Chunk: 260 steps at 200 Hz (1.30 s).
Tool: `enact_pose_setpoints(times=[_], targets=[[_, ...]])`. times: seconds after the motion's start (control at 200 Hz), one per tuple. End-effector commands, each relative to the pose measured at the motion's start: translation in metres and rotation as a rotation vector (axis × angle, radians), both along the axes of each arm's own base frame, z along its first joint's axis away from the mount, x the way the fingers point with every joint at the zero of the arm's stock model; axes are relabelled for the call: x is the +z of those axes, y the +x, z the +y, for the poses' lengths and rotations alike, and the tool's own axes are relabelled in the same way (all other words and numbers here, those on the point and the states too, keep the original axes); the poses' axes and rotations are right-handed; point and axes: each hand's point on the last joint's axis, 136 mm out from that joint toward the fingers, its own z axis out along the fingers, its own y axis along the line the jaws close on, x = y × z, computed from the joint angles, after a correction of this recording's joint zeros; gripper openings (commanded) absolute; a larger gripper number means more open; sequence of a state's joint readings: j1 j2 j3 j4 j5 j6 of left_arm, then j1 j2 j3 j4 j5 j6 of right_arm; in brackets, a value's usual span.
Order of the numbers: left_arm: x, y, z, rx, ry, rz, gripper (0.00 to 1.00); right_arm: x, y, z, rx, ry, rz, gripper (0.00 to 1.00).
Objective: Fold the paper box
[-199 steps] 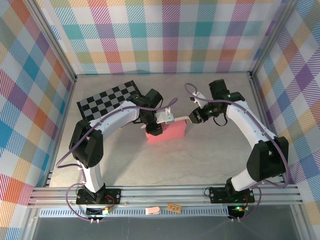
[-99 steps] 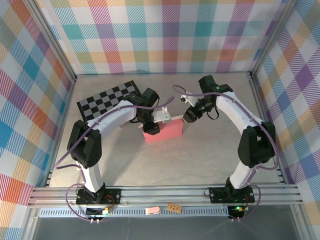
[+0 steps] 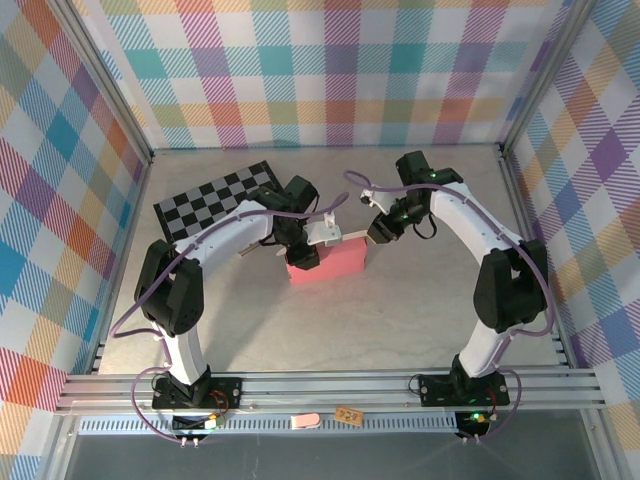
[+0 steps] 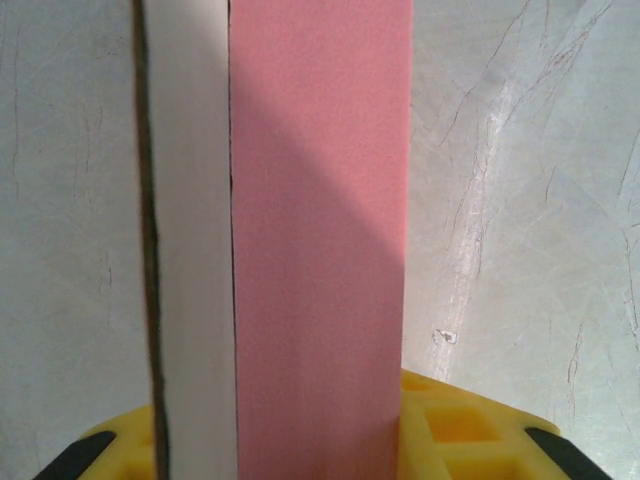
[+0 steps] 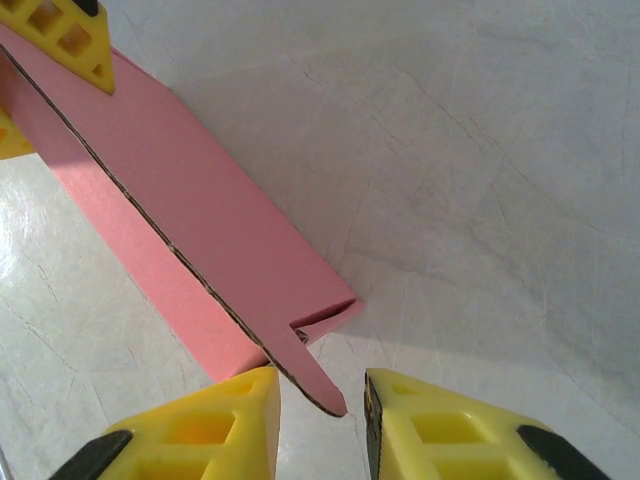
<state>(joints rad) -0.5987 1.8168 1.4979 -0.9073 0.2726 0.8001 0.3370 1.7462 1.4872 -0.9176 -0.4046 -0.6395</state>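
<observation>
Both arms inward toward paper box

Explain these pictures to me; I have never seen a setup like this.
Two robot arms, the left arm and the right arm, are bolted to a table. One picture looks down from above; the other two come from a camera on each wrist. On the table are a partly folded pink paper box and a checkered board. The left end effector is clamped on the box's edge. The right end effector is open, straddling a small tab at the box's end.
</observation>
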Motion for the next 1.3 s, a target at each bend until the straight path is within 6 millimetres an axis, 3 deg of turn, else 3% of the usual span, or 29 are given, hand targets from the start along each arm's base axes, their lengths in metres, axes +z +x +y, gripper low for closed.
enact_pose_setpoints(times=[0.0,0.09,0.21,0.43,1.035,1.165,1.295], targets=[[-0.029,-0.011,0.022,0.024,0.109,0.098,0.30,0.010,0.002,0.015,0.023,0.052,0.004,0.29],[-0.028,-0.010,0.021,0.026,0.107,0.097,0.30,0.012,0.001,0.020,0.031,0.060,0.011,0.28],[-0.028,-0.009,0.020,0.031,0.106,0.097,0.30,0.011,-0.002,0.023,0.035,0.063,0.027,0.19],[-0.029,-0.008,0.020,0.037,0.103,0.102,0.30,0.010,-0.006,0.018,0.009,0.037,0.039,0.11],[-0.025,-0.005,0.017,0.058,0.092,0.108,0.30,0.012,-0.013,0.012,-0.076,0.007,0.076,0.12],[-0.024,-0.005,0.017,0.059,0.091,0.109,0.29,0.011,-0.013,0.011,-0.081,-0.003,0.073,0.19],[-0.024,-0.005,0.017,0.061,0.091,0.112,0.29,0.009,-0.013,0.009,-0.088,-0.011,0.070,0.17]])
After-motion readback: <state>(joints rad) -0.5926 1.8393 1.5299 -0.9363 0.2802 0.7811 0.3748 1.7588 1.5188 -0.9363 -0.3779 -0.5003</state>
